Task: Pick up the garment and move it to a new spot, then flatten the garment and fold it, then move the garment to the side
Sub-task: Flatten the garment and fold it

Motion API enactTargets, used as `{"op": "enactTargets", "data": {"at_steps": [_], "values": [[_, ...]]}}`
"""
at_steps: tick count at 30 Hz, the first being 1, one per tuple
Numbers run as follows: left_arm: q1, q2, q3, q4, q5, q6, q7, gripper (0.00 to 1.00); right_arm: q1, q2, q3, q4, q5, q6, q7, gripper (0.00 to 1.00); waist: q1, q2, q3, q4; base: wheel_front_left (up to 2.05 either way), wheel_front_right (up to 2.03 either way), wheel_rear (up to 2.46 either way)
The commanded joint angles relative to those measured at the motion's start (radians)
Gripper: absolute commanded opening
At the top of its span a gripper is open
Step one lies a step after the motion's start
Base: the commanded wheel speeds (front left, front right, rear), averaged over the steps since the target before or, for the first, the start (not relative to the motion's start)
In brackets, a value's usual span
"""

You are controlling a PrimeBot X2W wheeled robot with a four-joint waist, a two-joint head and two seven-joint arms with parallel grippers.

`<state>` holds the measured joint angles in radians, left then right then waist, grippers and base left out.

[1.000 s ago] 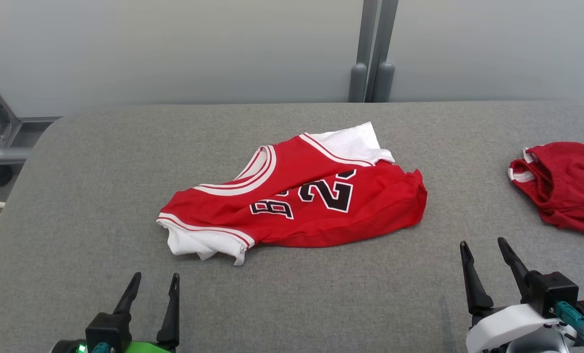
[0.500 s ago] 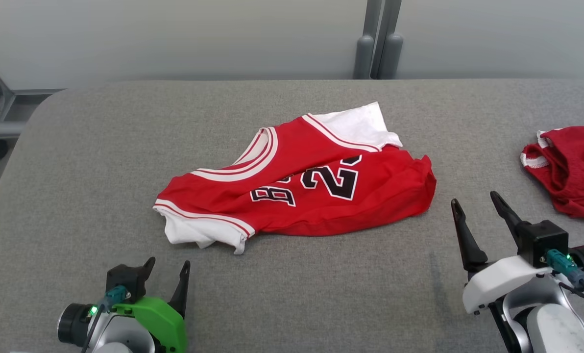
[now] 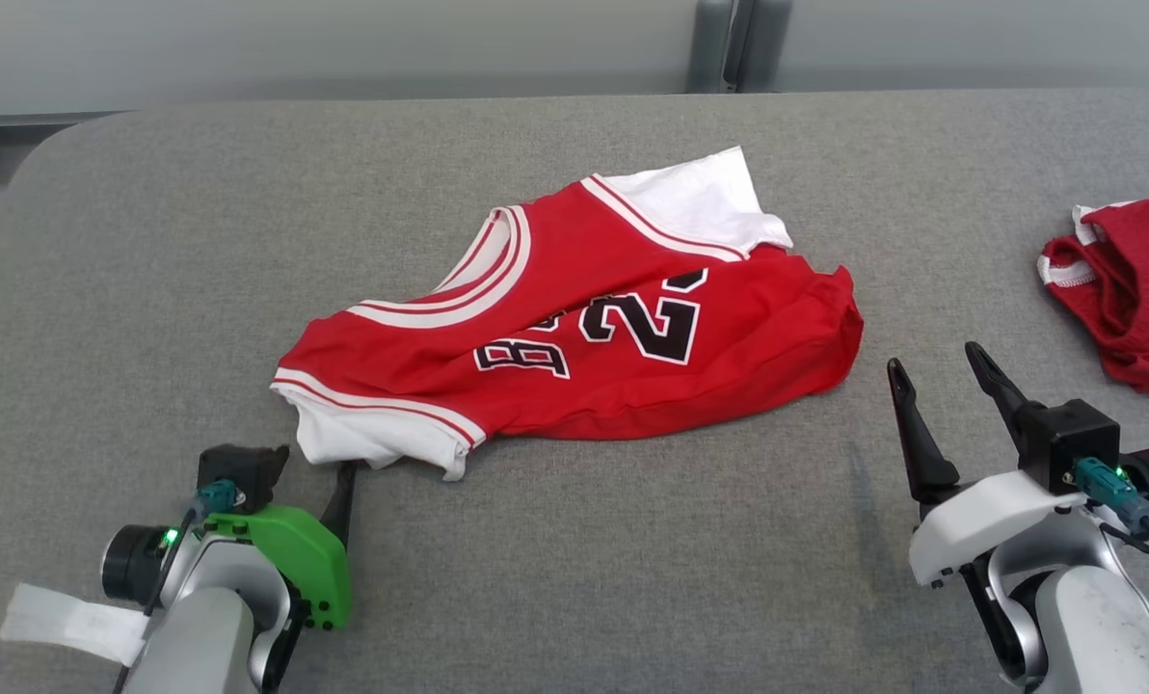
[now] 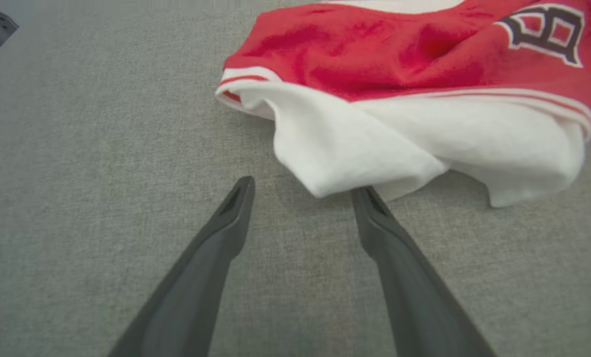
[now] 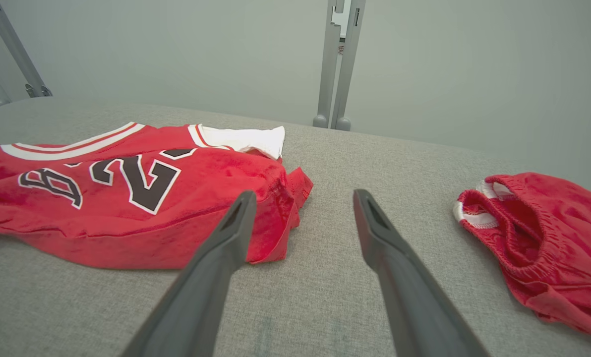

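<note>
The garment is a red jersey with black numbers and white sleeves, lying crumpled in the middle of the grey table. My left gripper is open and low over the table, its fingertips right at the edge of the near white sleeve; nothing is between them. In the head view the left gripper sits just below that sleeve. My right gripper is open too, a little to the right of the jersey's red hem and apart from it.
A second red piece with an elastic waistband, like shorts, lies at the table's right edge, also seen in the right wrist view. A grey post stands behind the table's far edge against a pale wall.
The head camera has tipped down, shifting the whole picture. Both arms have reached forward: the left gripper has come up to the white sleeve, the right one nearer the hem. Both stay open.
</note>
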<state>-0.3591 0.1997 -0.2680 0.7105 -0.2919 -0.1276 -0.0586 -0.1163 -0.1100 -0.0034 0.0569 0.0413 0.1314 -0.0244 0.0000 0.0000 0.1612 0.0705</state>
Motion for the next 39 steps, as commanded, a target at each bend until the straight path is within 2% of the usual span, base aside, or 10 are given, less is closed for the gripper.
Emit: {"op": "enactTargets", "data": {"at_steps": [1, 5, 11, 17, 21, 24, 28, 30, 34, 39], "values": [[-0.029, 0.005, -0.016, 0.007, -0.008, -0.003, -0.011, 1.0, -0.011, -0.006, 0.001, 0.002, -0.004, -0.002, -0.005, 1.0, 0.0, 0.0, 0.017, -0.013, 0.0, 0.0, 0.0], [-0.081, 0.04, -0.155, 0.022, -0.067, -0.002, -0.049, 1.0, -0.027, -0.015, 0.005, 0.008, -0.004, -0.001, -0.006, 1.0, 0.0, 0.0, 0.036, -0.016, 0.0, 0.0, 0.0], [-0.101, 0.085, -0.264, 0.019, -0.152, -0.002, -0.097, 1.0, -0.025, -0.019, -0.012, 0.012, -0.007, -0.001, -0.01, 1.0, 0.0, 0.0, 0.038, 0.0, 0.0, 0.0, 0.0], [-0.089, 0.095, -0.315, 0.027, -0.206, -0.002, -0.111, 0.8, -0.03, -0.026, -0.001, 0.026, -0.012, -0.002, 0.007, 1.0, 0.0, 0.0, 0.031, 0.019, 0.0, 0.0, 0.0], [-0.118, 0.093, -0.353, 0.041, -0.234, -0.002, -0.123, 0.96, -0.056, -0.038, 0.02, 0.044, -0.006, -0.002, 0.016, 1.0, 0.0, 0.0, 0.032, 0.025, 0.0, 0.0, 0.0], [-0.135, 0.082, -0.364, 0.064, -0.242, -0.002, -0.132, 0.93, -0.083, -0.047, 0.026, 0.071, 0.002, -0.002, 0.022, 1.0, 0.0, 0.0, 0.038, 0.024, 0.0, 0.0, 0.0], [-0.154, 0.079, -0.378, 0.084, -0.25, -0.002, -0.143, 0.75, -0.117, -0.057, 0.033, 0.111, 0.006, -0.001, 0.037, 1.0, 0.0, 0.0, 0.047, 0.019, 0.0, 0.0, 0.0], [-0.165, 0.08, -0.391, 0.093, -0.257, -0.002, -0.148, 0.46, -0.148, -0.06, 0.043, 0.136, 0.012, -0.001, 0.045, 1.0, 0.0, 0.0, 0.053, 0.017, 0.0, 0.0, 0.0], [-0.177, 0.079, -0.41, 0.114, -0.275, -0.002, -0.155, 0.0, -0.202, -0.067, 0.067, 0.172, 0.03, -0.002, 0.084, 1.0, 0.0, 0.0, 0.062, 0.015, 0.0, 0.0, 0.0], [-0.18, 0.069, -0.439, 0.127, -0.301, -0.002, -0.158, 0.0, -0.246, -0.079, 0.069, 0.205, 0.049, -0.001, 0.13, 1.0, 0.0, 0.0, 0.066, 0.024, 0.0, 0.0, 0.0]]}}
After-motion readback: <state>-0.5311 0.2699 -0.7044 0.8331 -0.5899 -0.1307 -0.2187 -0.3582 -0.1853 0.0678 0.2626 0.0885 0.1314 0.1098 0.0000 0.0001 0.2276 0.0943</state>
